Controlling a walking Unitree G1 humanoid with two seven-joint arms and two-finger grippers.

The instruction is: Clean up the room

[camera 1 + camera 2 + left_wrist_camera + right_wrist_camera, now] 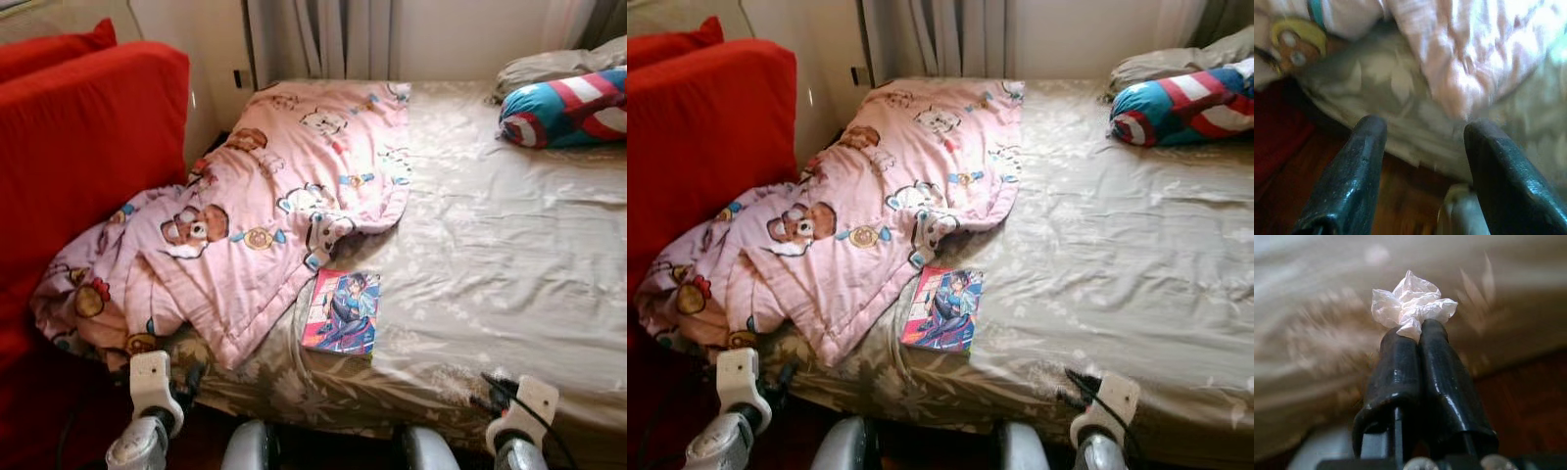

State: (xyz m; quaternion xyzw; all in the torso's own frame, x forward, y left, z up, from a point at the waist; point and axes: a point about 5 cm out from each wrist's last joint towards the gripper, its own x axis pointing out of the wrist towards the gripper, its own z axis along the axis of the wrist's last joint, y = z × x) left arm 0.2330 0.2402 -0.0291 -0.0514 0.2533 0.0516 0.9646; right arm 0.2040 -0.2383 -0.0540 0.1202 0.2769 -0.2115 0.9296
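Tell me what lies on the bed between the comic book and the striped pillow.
Nothing: between the comic book and the striped pillow runs only bare, wrinkled floral bedsheet, as the left eye view shows.

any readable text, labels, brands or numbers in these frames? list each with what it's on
No text can be read in these pictures.
Book on the bed: illustrated cover with a drawn figure; any title is too small and blurred to read.
Pink blanket: cartoon bears and animals, no words visible.
Blue, red and white pillow: stripes and ring pattern, no lettering.
Crumpled tissue in the right gripper: plain white.
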